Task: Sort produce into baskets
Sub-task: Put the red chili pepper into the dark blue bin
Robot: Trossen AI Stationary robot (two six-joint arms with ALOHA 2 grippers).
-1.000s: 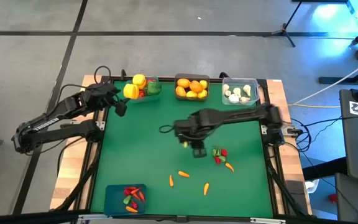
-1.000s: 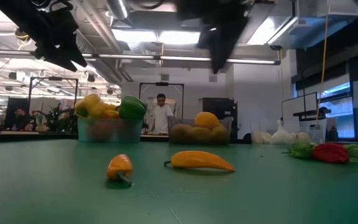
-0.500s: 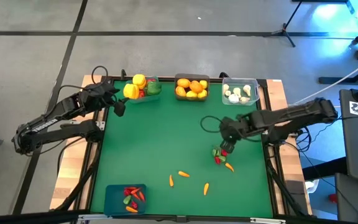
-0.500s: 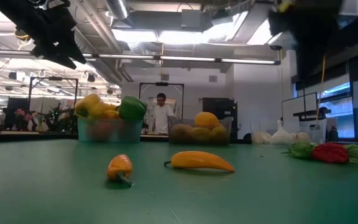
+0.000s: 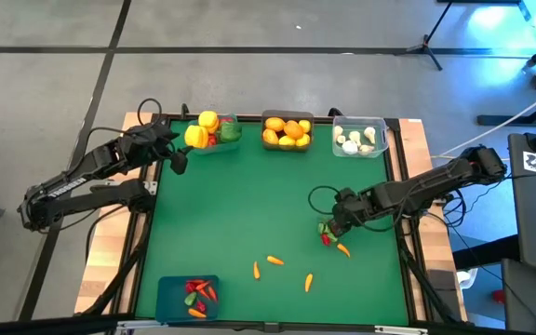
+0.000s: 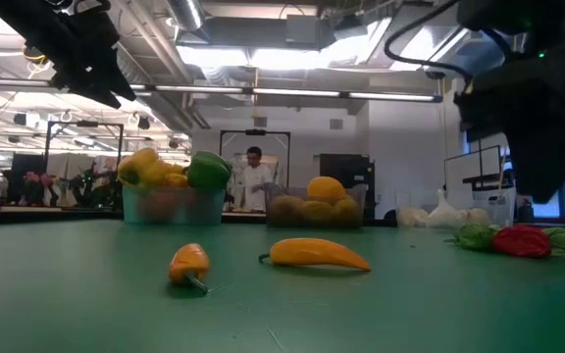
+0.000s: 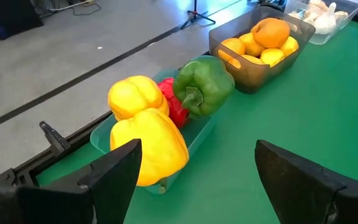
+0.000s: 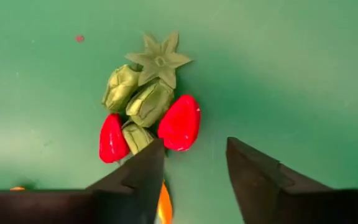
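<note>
My right gripper [image 8: 194, 146] hangs open, pointing down, just above a cluster of red chillies with green tops [image 8: 151, 112] that lies on the green table near the right edge [image 5: 327, 233]. Nothing is between its fingers. My left gripper [image 7: 197, 149] waits open at the far left [image 5: 177, 158], beside the teal basket [image 5: 214, 132], which holds yellow, red and green peppers [image 7: 166, 112]. The dark grey basket [image 5: 287, 130] holds oranges and lemons. The clear basket [image 5: 359, 137] holds garlic. The blue basket [image 5: 188, 296] at the near left holds chillies.
Several orange peppers lie loose on the near half of the table [image 5: 274, 261], [image 5: 309, 280], one [image 5: 343, 248] right beside the chilli cluster. Three of the baskets stand in a row along the far edge. The middle of the green mat [image 5: 240, 205] is bare.
My right gripper has swung from the table's middle toward the right edge and down, rolling about its own axis, and now hangs over the chilli cluster. The produce has not moved.
</note>
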